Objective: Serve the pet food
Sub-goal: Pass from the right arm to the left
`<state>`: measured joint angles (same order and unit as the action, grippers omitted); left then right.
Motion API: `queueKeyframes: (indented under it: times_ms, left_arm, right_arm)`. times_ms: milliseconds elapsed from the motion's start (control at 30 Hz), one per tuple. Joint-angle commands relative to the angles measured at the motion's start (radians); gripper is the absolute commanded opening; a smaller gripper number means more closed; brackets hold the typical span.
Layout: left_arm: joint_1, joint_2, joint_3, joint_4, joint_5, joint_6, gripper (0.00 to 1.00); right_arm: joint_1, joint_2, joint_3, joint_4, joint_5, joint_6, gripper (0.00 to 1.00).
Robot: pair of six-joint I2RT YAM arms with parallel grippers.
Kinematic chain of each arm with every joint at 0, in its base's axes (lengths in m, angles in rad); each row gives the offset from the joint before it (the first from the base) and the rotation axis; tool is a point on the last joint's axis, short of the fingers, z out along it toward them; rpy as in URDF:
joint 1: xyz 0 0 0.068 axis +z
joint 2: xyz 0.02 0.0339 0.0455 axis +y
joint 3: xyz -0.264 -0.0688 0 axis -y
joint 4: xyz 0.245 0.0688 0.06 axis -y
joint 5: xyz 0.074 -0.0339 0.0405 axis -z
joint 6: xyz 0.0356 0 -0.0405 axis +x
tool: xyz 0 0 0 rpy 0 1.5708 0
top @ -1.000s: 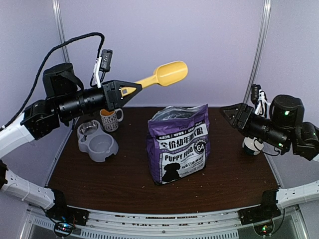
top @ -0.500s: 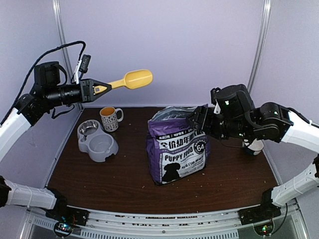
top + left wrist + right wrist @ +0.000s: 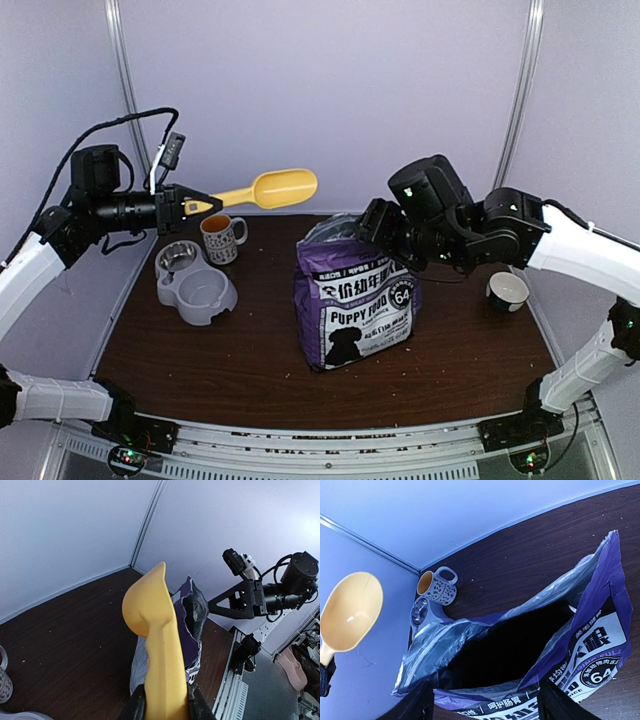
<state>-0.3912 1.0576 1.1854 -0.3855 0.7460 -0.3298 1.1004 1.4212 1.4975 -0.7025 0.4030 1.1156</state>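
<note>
The pet food is in its purple-and-white bag [image 3: 357, 300], which stands upright in the middle of the worktop [image 3: 250, 385] with its top torn open. In the right wrist view the inside is dark, so we cannot see the pellets themselves.

Our left claw [image 3: 192, 205] is closed on the handle of the yellow scoop [image 3: 282, 187], holding it in the air left of the bag and above the grey double bowl [image 3: 195, 283] and the spotted mug [image 3: 222, 238]. Our right claw [image 3: 372, 226] hovers at the bag's near upper rim with its fingers spread wide and nothing between them.

We judge the foil to be soft, crinkly and slick. The walls will likely fold inward or the bag may tip if pushed from the side. The best hold is a pinch on the rim at the right side of the mouth, pulling it taut so the opening stays wide for the scoop. The kibble is probably light and loose and will roll off a tilted scoop, so we should carry it level to the bowl.
</note>
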Motion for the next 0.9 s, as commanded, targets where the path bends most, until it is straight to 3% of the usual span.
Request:
queueKeyframes:
  times_ms: [0,100,233,467,733,867]
  left_arm:
    - [0.011,-0.026,-0.063,0.164,0.068,0.014,0.17]
    - [0.012,-0.010,-0.072,0.195,0.094,-0.007,0.17]
    - [0.011,-0.007,-0.071,0.194,0.102,-0.004,0.16]
    - [0.012,-0.028,-0.086,0.177,0.083,0.015,0.16]
    - [0.011,-0.023,-0.056,0.148,0.068,0.007,0.17]
    - [0.012,-0.022,-0.038,0.142,0.056,-0.017,0.16]
  right_arm:
    - [0.004,0.038,0.062,-0.062,0.079,0.037,0.71]
    - [0.005,0.082,0.109,-0.112,0.081,0.037,0.67]
    - [0.007,0.108,0.125,-0.175,0.073,0.066,0.51]
    - [0.006,0.096,0.037,-0.094,0.022,0.089,0.35]
    - [-0.002,0.110,0.071,-0.073,0.025,0.059,0.00]
    - [-0.034,0.049,0.022,0.008,0.017,0.005,0.00]
